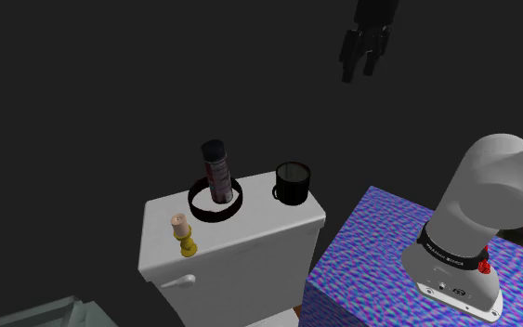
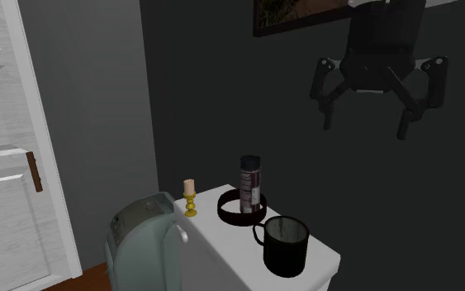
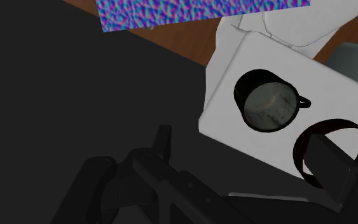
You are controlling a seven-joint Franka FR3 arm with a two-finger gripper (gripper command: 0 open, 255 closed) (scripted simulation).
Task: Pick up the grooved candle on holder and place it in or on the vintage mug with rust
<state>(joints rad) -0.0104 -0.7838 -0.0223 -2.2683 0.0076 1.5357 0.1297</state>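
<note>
The gripper (image 1: 359,72) hangs open and empty, high above. In the shoulder view, the candle (image 1: 182,232) stands at eight o'clock from the mug (image 1: 293,183).

The gripper (image 2: 366,120) hangs high above the mug (image 2: 286,245), pointing down, its two black fingers (image 2: 405,124) spread wide apart. The white arm (image 1: 493,181) bends upward on the shoulder view's right of the mug.

This is probably a bathroom in a home, though the light is dim. A white toilet tank (image 1: 241,265) with a flush lever (image 1: 177,280) stands against a dark wall, near a white panelled door (image 2: 3,124), a framed picture (image 2: 301,16) and a wooden floor (image 2: 90,279).
</note>
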